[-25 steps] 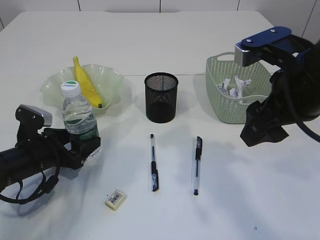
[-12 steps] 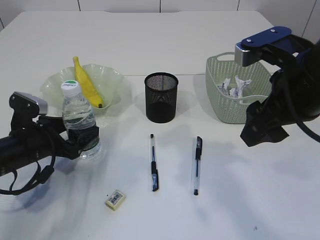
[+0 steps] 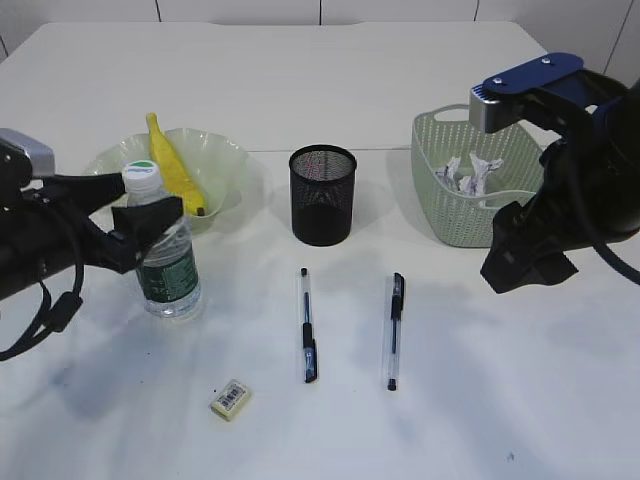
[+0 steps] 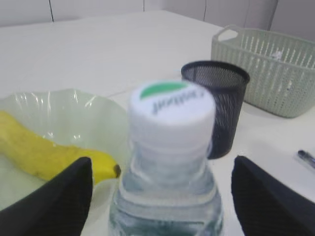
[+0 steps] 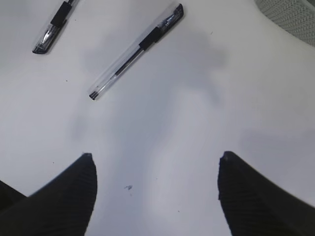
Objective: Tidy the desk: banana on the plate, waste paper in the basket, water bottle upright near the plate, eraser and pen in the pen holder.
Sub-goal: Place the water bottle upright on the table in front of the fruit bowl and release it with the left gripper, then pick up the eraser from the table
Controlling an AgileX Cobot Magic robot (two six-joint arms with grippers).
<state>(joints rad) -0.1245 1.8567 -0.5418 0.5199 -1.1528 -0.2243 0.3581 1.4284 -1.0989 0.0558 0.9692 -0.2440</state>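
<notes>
Left arm: comes in low from the left edge, forearm roughly level w/ the table; left gripper (image 4: 160,194) is up at the neck of the water bottle (image 3: 166,255), fingers either side of the cap.
Left grip: spread apart, fingers clear of the bottle on both sides in the wrist view – released, not holding.
Right arm: hangs over the right side of the table, in front of the basket (image 3: 436,190); right gripper (image 5: 156,189) points down at bare table (image 5: 162,113).
Right grip: fingers wide apart, nothing between them.
Bottle: upright, just in front of the plate (image 3: 225,160), beside its near rim.
Banana (image 3: 172,167): lying in the plate.
Waste paper (image 3: 470,172): crumpled inside the basket.
Pen holder (image 3: 322,195): centre of table, between plate and basket.
Pens: left pen (image 3: 307,325) and right pen (image 3: 394,330) lie flat in front of the holder, apart from each other.
Eraser (image 3: 230,399): on the table near the front, left of the pens.
Vs a sec ago: left gripper was low round the bottle's body; now it's risen to cap height and pulled back leftward, fingers wider. Bottle stands where it did. Right arm hasn't budged.
</notes>
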